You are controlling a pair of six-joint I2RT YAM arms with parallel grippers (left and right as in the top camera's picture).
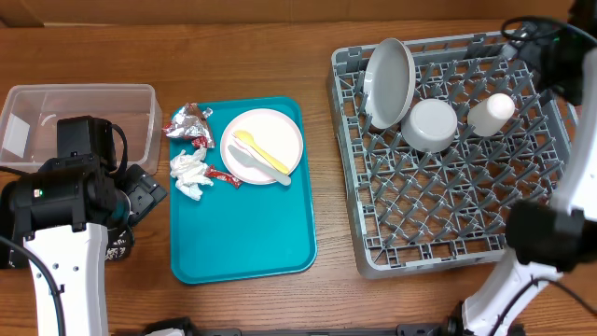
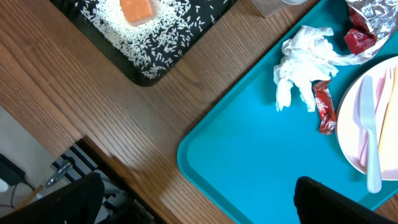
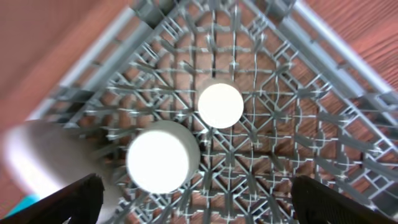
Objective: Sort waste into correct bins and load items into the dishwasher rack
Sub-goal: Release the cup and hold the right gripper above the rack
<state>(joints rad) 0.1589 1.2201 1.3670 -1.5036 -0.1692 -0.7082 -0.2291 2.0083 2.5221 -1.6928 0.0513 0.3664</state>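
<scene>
On the teal tray [image 1: 242,233] stands a white plate [image 1: 262,145] with a yellow spoon [image 1: 263,155] and white cutlery [image 2: 369,134]. A foil wrapper [image 1: 189,122], a white napkin [image 2: 303,61] and a red packet [image 2: 325,107] lie beside it. The black tray [image 2: 155,70] holds rice and an orange cube [image 2: 137,9]. My left gripper [image 2: 199,205] hangs open near the teal tray's left edge, holding nothing. In the grey rack [image 1: 448,233] are an upright plate [image 1: 390,82], an upturned bowl [image 3: 163,155] and a cup [image 3: 220,104]. My right gripper [image 3: 202,202] is open above them.
The clear tub [image 1: 84,117] stands at the back left, partly behind my left arm [image 1: 65,215]. My right arm [image 1: 546,233] reaches along the rack's right side. Bare wood table [image 1: 280,56] lies between tray and rack.
</scene>
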